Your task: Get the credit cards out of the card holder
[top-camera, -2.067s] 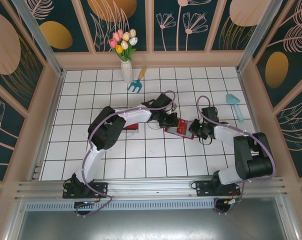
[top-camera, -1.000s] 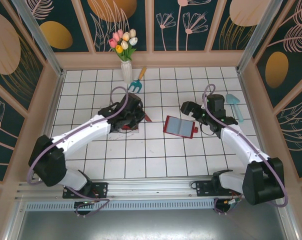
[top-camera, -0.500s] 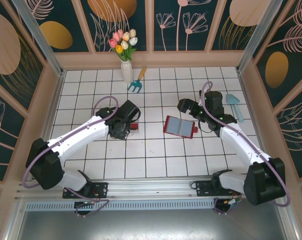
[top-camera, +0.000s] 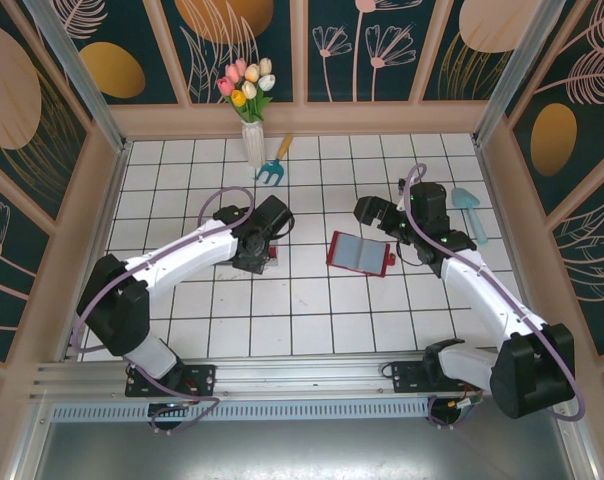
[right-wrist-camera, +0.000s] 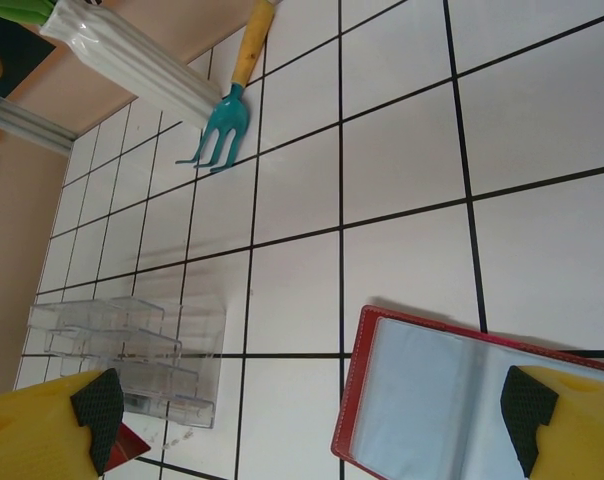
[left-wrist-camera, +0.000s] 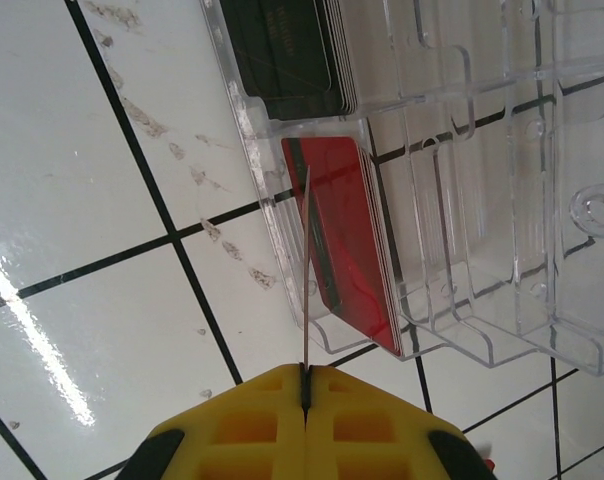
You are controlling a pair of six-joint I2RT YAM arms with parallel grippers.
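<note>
White-tiled table (top-camera: 312,330), floral wall panels (top-camera: 232,40) all round, and both arms are out over the tiles. The left arm (top-camera: 172,262) stretches to the clear tray (left-wrist-camera: 462,200) at centre-left; the right arm (top-camera: 482,290) reaches in from the other side.

Down at the tray, the left gripper (left-wrist-camera: 305,385) has its yellow fingers pressed tight together on a thin card (left-wrist-camera: 306,280). It is seen edge-on, so its face is impossible to read. It stands upright over the compartment holding the red cards (left-wrist-camera: 352,260), and the next compartment holds a stack of black cards (left-wrist-camera: 292,50).

Over to the right gripper (right-wrist-camera: 312,405): spread wide, black pads far apart, gripping nothing. It hovers above the card holder (top-camera: 359,254), not touching it. The red holder lies open and flat on the tiles right of centre, grey-blue panels up, well apart from the tray.

At the back wall stand a vase of tulips (top-camera: 252,140) and a teal rake (right-wrist-camera: 220,125).
</note>
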